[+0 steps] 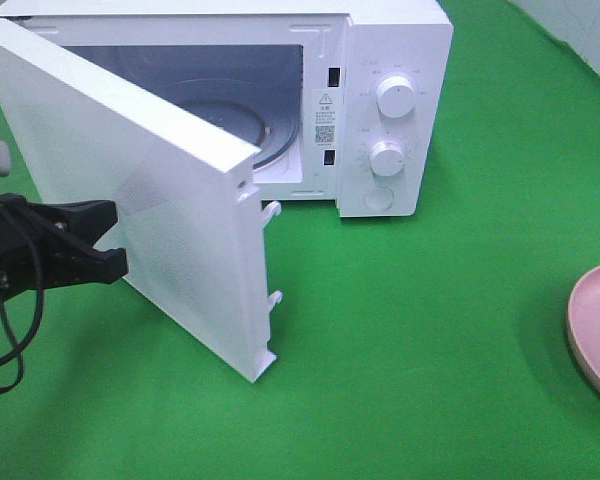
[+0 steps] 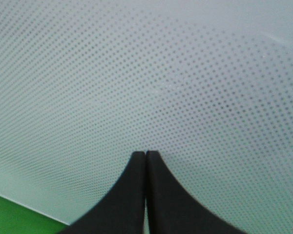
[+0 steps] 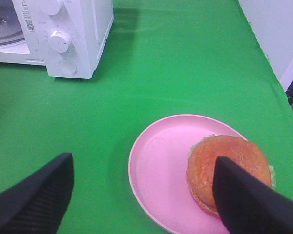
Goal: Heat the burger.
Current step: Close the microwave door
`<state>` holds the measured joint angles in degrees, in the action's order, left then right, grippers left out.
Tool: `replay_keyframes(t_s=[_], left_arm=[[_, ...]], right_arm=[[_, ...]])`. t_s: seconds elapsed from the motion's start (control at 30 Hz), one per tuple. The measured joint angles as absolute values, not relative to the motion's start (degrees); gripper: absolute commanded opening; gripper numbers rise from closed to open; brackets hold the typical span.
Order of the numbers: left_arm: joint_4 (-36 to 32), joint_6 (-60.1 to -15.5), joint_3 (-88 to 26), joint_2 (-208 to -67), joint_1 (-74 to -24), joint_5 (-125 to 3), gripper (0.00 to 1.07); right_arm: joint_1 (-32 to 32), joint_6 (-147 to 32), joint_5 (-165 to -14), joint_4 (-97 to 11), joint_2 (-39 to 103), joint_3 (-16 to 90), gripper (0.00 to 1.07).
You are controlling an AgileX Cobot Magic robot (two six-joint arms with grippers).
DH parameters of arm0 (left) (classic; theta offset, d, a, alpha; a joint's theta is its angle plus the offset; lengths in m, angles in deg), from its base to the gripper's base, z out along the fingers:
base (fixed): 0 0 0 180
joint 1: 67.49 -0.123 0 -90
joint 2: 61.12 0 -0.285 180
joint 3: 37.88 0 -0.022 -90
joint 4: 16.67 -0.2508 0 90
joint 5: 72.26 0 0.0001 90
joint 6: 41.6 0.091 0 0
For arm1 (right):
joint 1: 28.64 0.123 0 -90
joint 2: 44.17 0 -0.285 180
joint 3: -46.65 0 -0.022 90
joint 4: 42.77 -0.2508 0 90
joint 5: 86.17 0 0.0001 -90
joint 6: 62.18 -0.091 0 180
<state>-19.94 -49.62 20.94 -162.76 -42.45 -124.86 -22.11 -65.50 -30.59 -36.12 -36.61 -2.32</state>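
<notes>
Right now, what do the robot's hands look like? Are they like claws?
A bit like claws. The left gripper has two smooth black fingers curving to thin tips. From above, its arm looks chunky and black, with thin black cables looping down and a small grey part behind. The right gripper has wide black fingers, one with fine ribbed texture.

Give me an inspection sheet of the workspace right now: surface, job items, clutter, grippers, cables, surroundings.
Surface: green cloth, bare in the middle.
Job's things: burger off-centre on pink plate; white microwave with door swung open, glass turntable empty.
Clutter: nothing seen.
Grippers: left gripper shut, tips against the door's dotted face; right gripper open above the plate, holding nothing.
Cables: black cable looping below the left arm.
Surroundings: pale wall past the cloth's edge.
</notes>
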Motion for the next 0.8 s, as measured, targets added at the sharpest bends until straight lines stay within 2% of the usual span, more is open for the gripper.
replay_keyframes(t_s=[0.47, 0.8], left_arm=[[-12.4, -49.4, 8.7, -170.6, -34.3, -124.6, 0.00], [-11.6, -49.4, -0.8, -174.1, -33.6, -119.9, 0.00]], right_arm=[[-22.1, -65.5, -30.6, -36.1, -36.6, -2.3, 0.76], [-22.1, -65.5, -30.6, -36.1, -36.6, -2.3, 0.76]])
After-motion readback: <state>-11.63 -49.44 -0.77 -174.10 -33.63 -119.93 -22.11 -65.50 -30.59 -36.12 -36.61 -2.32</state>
